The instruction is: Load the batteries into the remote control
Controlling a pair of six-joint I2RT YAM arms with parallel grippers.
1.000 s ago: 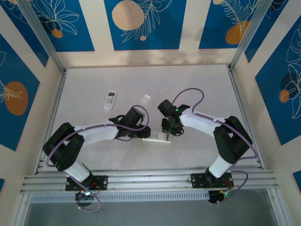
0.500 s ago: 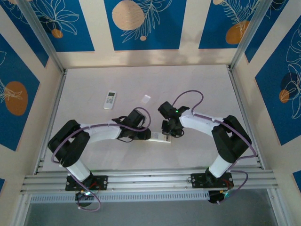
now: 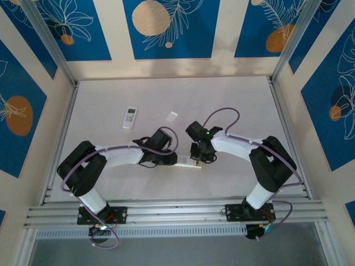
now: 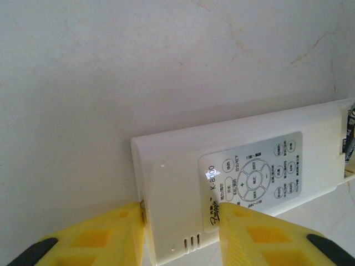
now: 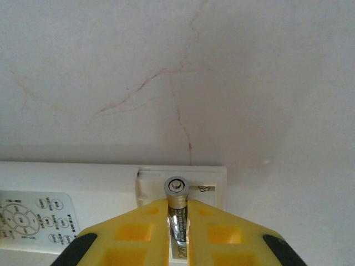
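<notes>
The white remote control (image 3: 187,162) (image 4: 238,177) lies between the two arms, buttons up, and its battery compartment (image 5: 208,178) is open at the right end. My left gripper (image 3: 173,159) (image 4: 180,235) is shut on the remote's left end. One yellow finger (image 4: 113,233) touches the remote's edge and the other overlaps its near side. My right gripper (image 3: 198,157) (image 5: 177,209) is shut on a battery (image 5: 177,191). That dark cell points its silver end forward and sits over the open compartment, beside a contact spring.
A second, smaller white remote (image 3: 130,117) lies at the back left of the white table (image 3: 238,100). A small pale cover piece (image 3: 172,116) lies to its right. Metal frame rails run along the table's sides and near edge.
My left gripper has stayed at the remote's end and its jaws have narrowed onto it. The right jaws have also narrowed on the battery, staying at the remote's right end.
</notes>
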